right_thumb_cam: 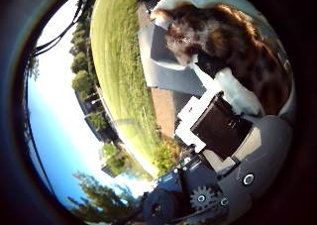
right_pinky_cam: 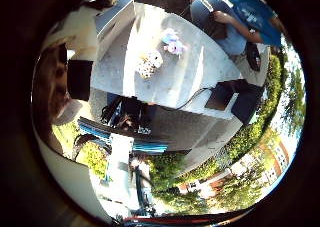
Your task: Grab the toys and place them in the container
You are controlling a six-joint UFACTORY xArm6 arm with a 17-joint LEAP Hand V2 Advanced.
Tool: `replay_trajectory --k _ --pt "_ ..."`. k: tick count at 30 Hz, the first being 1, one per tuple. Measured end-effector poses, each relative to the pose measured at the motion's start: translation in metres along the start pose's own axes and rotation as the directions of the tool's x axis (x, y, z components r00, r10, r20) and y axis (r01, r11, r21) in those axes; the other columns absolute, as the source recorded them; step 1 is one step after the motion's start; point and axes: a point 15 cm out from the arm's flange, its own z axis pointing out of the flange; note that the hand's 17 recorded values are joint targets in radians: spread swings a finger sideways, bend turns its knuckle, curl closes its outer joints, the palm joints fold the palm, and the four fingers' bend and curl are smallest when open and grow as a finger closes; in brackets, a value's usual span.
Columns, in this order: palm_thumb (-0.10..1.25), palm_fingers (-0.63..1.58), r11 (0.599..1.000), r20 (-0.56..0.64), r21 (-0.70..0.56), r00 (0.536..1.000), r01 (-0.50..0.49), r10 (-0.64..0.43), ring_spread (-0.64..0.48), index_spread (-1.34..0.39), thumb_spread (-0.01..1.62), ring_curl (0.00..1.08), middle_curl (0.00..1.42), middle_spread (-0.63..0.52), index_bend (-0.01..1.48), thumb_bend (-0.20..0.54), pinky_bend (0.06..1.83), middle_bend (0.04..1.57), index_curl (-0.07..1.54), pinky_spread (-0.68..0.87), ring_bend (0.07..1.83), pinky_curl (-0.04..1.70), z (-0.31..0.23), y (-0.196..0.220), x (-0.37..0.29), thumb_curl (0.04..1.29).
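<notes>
A brown spotted plush toy [right_thumb_cam: 233,46] fills much of the thumb side view, close to my palm. My right hand [right_thumb_cam: 218,126] has its white and black fingers curled against it. The toy's brown fur [right_pinky_cam: 50,84] also shows beside a black finger part [right_pinky_cam: 80,79]. Far below, on the grey table [right_pinky_cam: 185,72], lie a pastel pink and blue plush [right_pinky_cam: 172,41] and a white toy with dark spots [right_pinky_cam: 149,63]. A grey container [right_pinky_cam: 115,14] stands to the left of the two toys.
Two dark flat objects [right_pinky_cam: 220,94] [right_pinky_cam: 247,104] lie at the table's edge. A person in a blue shirt [right_pinky_cam: 250,17] sits at the table's far side. Dark gear [right_pinky_cam: 127,117] sits under the table. Grass [right_thumb_cam: 119,76], trees and buildings surround the spot.
</notes>
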Motion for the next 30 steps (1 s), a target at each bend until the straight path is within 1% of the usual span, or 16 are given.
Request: replay_trajectory --k 4,9,13,15,17,18,19,20,21,22,23,24,25,27,28,30 --pt "0.99 0.75 1.0 -0.039 -0.004 0.999 0.031 -0.031 -0.13 -1.04 1.25 0.86 1.15 -0.26 0.91 -0.011 1.49 1.2 -0.02 0.15 1.49 0.97 0.02 -0.023 -0.048 0.65" --pt "0.99 0.74 0.998 -0.07 0.05 0.996 0.05 -0.046 -0.13 -1.06 1.24 0.87 1.16 -0.26 0.95 -0.013 1.5 1.22 -0.02 0.14 1.5 1.0 0.054 -0.076 -0.081 0.66" --pt "0.93 0.72 0.991 -0.092 0.125 0.995 0.056 -0.044 -0.13 -1.08 1.24 0.87 1.16 -0.26 0.97 -0.031 1.49 1.23 -0.02 0.13 1.51 1.01 0.085 -0.125 -0.098 0.65" --pt "0.91 0.73 0.989 -0.098 0.136 0.994 0.054 -0.04 -0.12 -1.05 1.23 0.86 1.14 -0.25 1.01 -0.029 1.46 1.22 -0.01 0.14 1.5 1.01 0.108 -0.145 -0.101 0.63" --pt "0.89 0.73 0.985 -0.1 0.165 0.994 0.048 -0.031 -0.09 -0.98 1.23 0.83 1.11 -0.23 1.04 -0.028 1.38 1.17 0.0 0.15 1.47 1.0 0.116 -0.159 -0.101 0.61" --pt "0.89 0.73 0.982 -0.1 0.183 0.995 0.042 -0.024 -0.08 -0.96 1.23 0.82 1.1 -0.23 1.05 -0.026 1.38 1.15 0.0 0.16 1.46 0.99 0.12 -0.168 -0.1 0.61" --pt "0.88 0.7 0.98 -0.099 0.196 0.995 0.036 -0.017 -0.06 -0.92 1.23 0.79 1.07 -0.21 1.02 -0.028 1.36 1.12 0.0 0.17 1.42 0.98 0.125 -0.175 -0.099 0.6" --pt "0.88 0.65 0.978 -0.1 0.204 0.995 0.032 -0.012 -0.04 -0.85 1.23 0.77 1.03 -0.2 1.02 -0.025 1.34 1.04 0.0 0.19 1.38 0.96 0.13 -0.181 -0.096 0.59" --pt "0.87 0.55 0.978 -0.1 0.206 0.995 0.027 -0.007 -0.02 -0.76 1.23 0.75 1.0 -0.18 1.03 -0.024 1.29 0.97 0.02 0.2 1.33 0.96 0.136 -0.186 -0.092 0.59" --pt "0.87 0.47 0.98 -0.1 0.2 0.995 0.023 -0.003 -0.01 -0.71 1.22 0.75 0.98 -0.18 1.02 -0.025 1.27 0.9 0.02 0.2 1.32 0.96 0.142 -0.189 -0.088 0.58" --pt "0.86 0.22 0.98 -0.1 0.195 0.995 0.023 -0.003 0.01 -0.6 1.22 0.73 0.92 -0.16 0.97 -0.027 1.25 0.75 0.02 0.22 1.27 0.96 0.147 -0.191 -0.084 0.58" --pt "0.86 0.07 0.981 -0.101 0.192 0.995 0.024 -0.005 0.05 -0.52 1.21 0.71 0.87 -0.13 0.95 -0.027 1.2 0.65 0.04 0.25 1.21 0.95 0.152 -0.194 -0.079 0.57" --pt "0.84 -0.07 0.981 -0.102 0.191 0.995 0.027 -0.008 0.09 -0.46 1.2 0.67 0.81 -0.11 0.92 -0.032 1.13 0.56 0.05 0.28 1.13 0.91 0.153 -0.195 -0.076 0.57" --pt "0.83 -0.23 0.983 -0.107 0.179 0.994 0.05 -0.031 0.15 -0.42 1.18 0.55 0.69 -0.05 0.82 -0.033 1.05 0.4 0.05 0.33 0.89 0.82 0.156 -0.195 -0.068 0.56" --pt "0.83 -0.24 0.982 -0.11 0.173 0.992 0.072 -0.053 0.17 -0.42 1.17 0.52 0.66 -0.04 0.79 -0.03 1.04 0.36 0.05 0.34 0.84 0.8 0.157 -0.194 -0.066 0.56" --pt "0.83 -0.24 0.981 -0.116 0.153 0.988 0.122 -0.105 0.22 -0.42 1.15 0.44 0.59 0.0 0.68 -0.028 0.97 0.25 0.06 0.39 0.69 0.74 0.158 -0.191 -0.058 0.55"
